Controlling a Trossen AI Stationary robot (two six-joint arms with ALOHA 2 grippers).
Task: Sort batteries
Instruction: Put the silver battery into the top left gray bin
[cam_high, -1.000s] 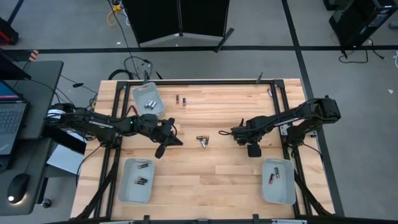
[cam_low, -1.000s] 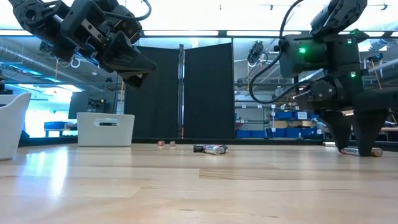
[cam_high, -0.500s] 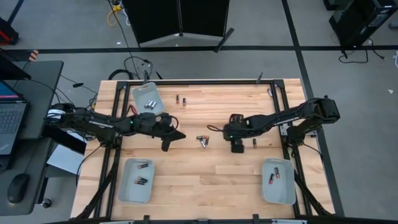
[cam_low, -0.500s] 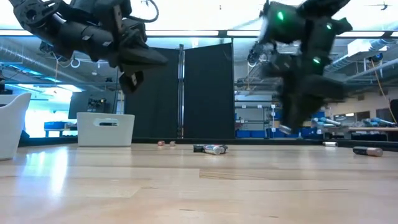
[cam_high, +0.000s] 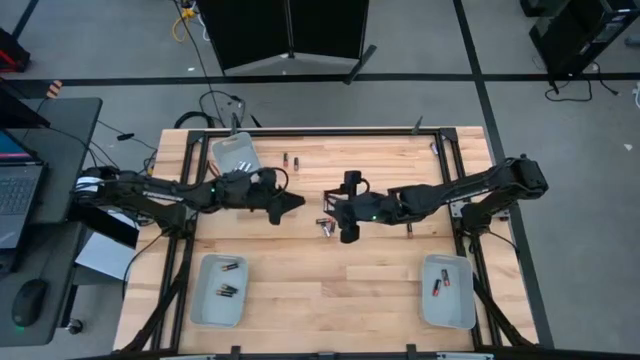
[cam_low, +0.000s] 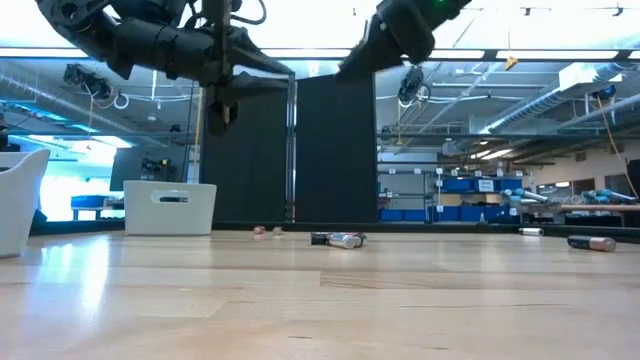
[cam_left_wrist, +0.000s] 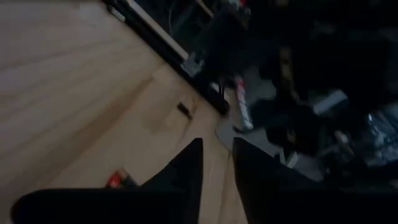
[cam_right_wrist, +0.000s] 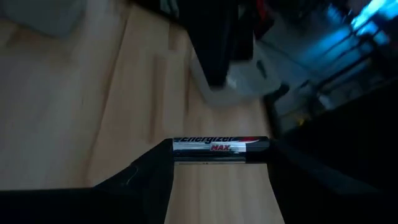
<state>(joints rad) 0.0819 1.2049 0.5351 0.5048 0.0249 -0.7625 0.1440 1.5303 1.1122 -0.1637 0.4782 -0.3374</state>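
Observation:
My right gripper (cam_high: 345, 228) hovers over the table's middle, shut on a dark battery (cam_right_wrist: 221, 146) printed in red and silver. Just left of it three loose batteries (cam_high: 325, 226) lie on the wood, also in the low view (cam_low: 338, 239). Two more batteries (cam_high: 290, 159) lie near the far edge, and one (cam_high: 408, 232) lies right of centre. My left gripper (cam_high: 292, 200) is raised left of centre, pointing right. It is empty, with a narrow gap between its fingers (cam_left_wrist: 216, 180). My right gripper has the battery's two ends (cam_right_wrist: 180, 146) between its fingertips, so the cell spans the gap crosswise. The low view shows nothing of this arm reaching the table, so the battery is lifted clear and lies level in the hold.
Three pale grey trays sit on the table: one at the far left (cam_high: 238, 158) with silvery cells, one at the near left (cam_high: 220, 290) and one at the near right (cam_high: 447, 290), both holding batteries. Bare wood lies along the near middle.
My right gripper has risen from the table's right part and swung left to the middle; a battery stays on the wood where it stood. My left gripper has moved toward the far edge and the right, turning from pointing near-right to pointing right.

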